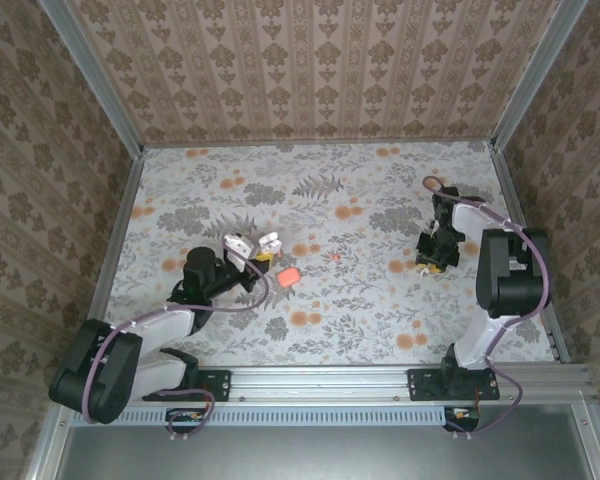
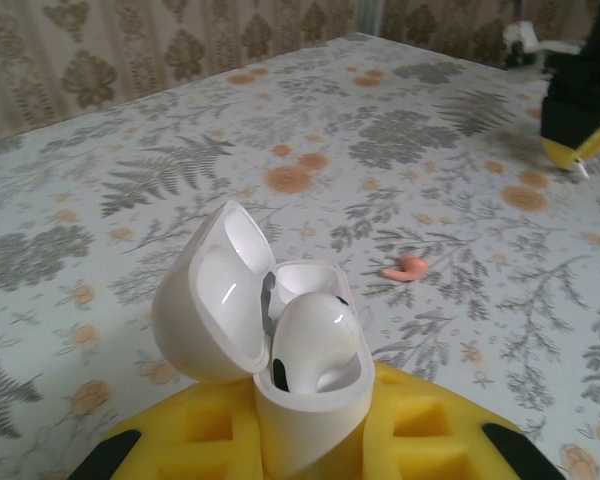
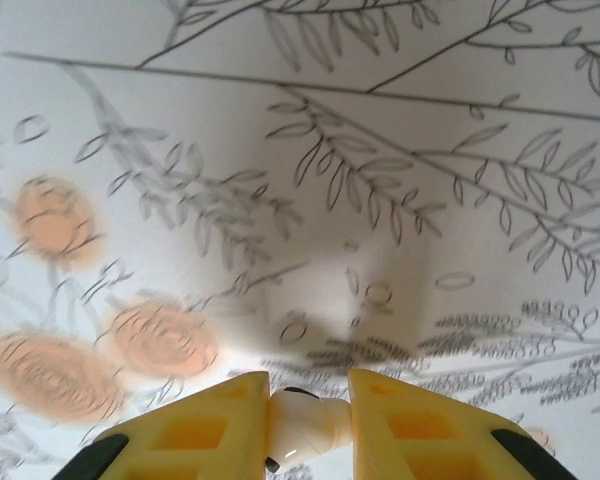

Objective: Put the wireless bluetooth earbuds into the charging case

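The left tool (image 2: 310,425) is clamped on the body of the white charging case (image 2: 215,300). The case stands upright with its lid swung open, and one white earbud (image 2: 315,340) sits inside. The right tool (image 3: 308,397), low over the flowered counter (image 3: 280,150), pinches the other earbud (image 3: 305,428) between its yellow fingers. A small coral piece (image 1: 288,275) lies on the counter near the case.
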You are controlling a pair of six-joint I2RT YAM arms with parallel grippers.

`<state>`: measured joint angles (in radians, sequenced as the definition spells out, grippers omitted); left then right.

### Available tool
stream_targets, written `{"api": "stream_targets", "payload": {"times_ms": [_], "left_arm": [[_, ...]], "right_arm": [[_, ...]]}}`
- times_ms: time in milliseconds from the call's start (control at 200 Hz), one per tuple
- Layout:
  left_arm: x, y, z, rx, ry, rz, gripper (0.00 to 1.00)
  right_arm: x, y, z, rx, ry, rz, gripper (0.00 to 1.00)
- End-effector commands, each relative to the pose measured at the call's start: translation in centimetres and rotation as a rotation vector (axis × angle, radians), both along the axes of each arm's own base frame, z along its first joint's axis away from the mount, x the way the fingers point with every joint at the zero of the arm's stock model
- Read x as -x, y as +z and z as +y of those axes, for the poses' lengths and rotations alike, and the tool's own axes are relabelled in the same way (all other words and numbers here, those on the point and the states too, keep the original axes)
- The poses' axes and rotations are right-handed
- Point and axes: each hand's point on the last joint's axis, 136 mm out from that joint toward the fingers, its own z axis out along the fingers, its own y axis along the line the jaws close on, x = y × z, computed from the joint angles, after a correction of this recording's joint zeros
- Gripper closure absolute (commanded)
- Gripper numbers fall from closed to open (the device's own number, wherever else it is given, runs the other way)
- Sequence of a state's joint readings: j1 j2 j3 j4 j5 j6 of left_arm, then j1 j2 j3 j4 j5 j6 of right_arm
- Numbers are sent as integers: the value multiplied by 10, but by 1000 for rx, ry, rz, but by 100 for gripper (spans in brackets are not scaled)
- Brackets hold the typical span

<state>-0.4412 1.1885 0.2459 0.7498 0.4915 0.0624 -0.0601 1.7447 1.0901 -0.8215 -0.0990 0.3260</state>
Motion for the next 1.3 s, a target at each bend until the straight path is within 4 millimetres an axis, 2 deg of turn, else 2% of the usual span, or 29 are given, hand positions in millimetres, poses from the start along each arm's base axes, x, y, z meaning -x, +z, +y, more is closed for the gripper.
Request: {"api": "stream_targets", "payload": {"times_ms": [0,160,260,285,375,555,845,1080,1295], "left_arm": [[14,18,-29,1,-144,-113,98],[19,14,-56,21,-220,-163,98],[15,15,-68,57,-234,-189,98],[15,14,-72,63,-241,-190,98],[11,9,-84,87,-258,-186,99],[10,2,-108,97,-302,-178,99],[5,1,-124,107,-324,-171,99],[5,2,-129,119,-332,-159,99],[7,5,-133,130,-336,-154,99]], "right_arm": [[-8,27,18,-73,-3,-128,75],[-15,59,46,-149,33,-298,75],[-18,76,71,-182,79,-404,76],[-20,87,77,-192,97,-457,76],[-23,107,102,-217,159,-573,76],[-26,133,142,-300,220,-761,77],[-20,152,188,-387,314,-906,77],[-22,159,207,-411,345,-958,76],[-25,154,223,-419,376,-954,76]]}}
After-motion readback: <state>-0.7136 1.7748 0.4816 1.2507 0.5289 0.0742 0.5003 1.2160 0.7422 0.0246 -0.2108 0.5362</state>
